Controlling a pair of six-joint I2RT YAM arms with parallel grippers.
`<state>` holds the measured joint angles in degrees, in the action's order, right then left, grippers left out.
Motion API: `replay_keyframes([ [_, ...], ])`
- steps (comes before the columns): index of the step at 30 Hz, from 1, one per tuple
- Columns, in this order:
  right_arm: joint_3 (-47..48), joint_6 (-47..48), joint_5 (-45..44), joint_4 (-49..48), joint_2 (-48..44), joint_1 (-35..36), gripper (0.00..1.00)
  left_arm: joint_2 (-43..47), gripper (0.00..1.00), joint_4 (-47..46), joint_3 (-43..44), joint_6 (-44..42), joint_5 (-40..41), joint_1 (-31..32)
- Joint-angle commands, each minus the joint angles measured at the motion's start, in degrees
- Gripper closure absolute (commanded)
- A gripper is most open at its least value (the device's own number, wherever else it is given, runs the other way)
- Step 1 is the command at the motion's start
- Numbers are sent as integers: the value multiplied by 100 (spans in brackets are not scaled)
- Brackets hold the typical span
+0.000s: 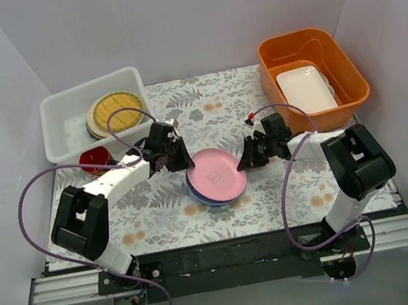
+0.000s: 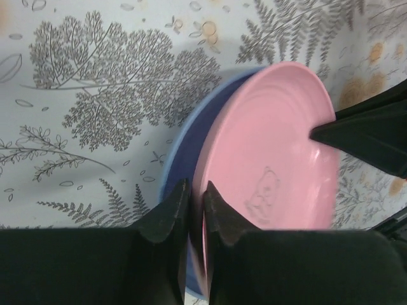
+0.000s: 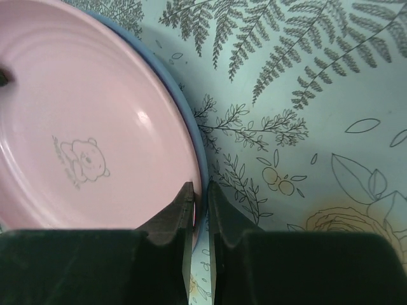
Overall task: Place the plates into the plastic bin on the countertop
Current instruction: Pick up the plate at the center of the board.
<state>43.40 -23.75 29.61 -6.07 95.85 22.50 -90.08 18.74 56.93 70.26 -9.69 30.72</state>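
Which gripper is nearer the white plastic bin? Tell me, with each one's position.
Left. The left gripper, pinching the left rim of the pink plate, sits just in front and right of the plastic bin; the right gripper grips the plate's opposite rim, farther away.

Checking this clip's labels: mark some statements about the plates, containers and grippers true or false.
1. Both the left gripper and the right gripper pinch the pink plate at its rim. True.
2. The pink plate lies in the plastic bin. False: it sits over a blue plate on the countertop.
3. A woven yellow plate is in the plastic bin. True.
4. The orange tub holds the red mug. False: it holds a white dish; the mug stands beside the bin.
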Motion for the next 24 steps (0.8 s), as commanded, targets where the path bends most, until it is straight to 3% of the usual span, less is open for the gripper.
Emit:
replay_keyframes([
  [1,196,-130,344,-422,-128,61,99,-123,100,-196,-41,93,-402,74],
  [4,160,-165,362,-500,-172,61,99,-115,100,-90,-6,85,-227,74],
  [7,99,-236,397,-632,-234,61,89,-71,100,24,46,58,-51,74],
  [13,11,-244,353,-720,-392,61,42,43,100,103,117,76,108,74],
  [16,-112,-244,292,-800,-550,52,27,96,100,156,205,119,196,75],
  [19,-182,-227,221,-835,-717,53,20,149,100,200,293,128,284,83],
  [24,-226,-244,63,-817,-919,53,17,307,100,288,468,137,433,74],
])
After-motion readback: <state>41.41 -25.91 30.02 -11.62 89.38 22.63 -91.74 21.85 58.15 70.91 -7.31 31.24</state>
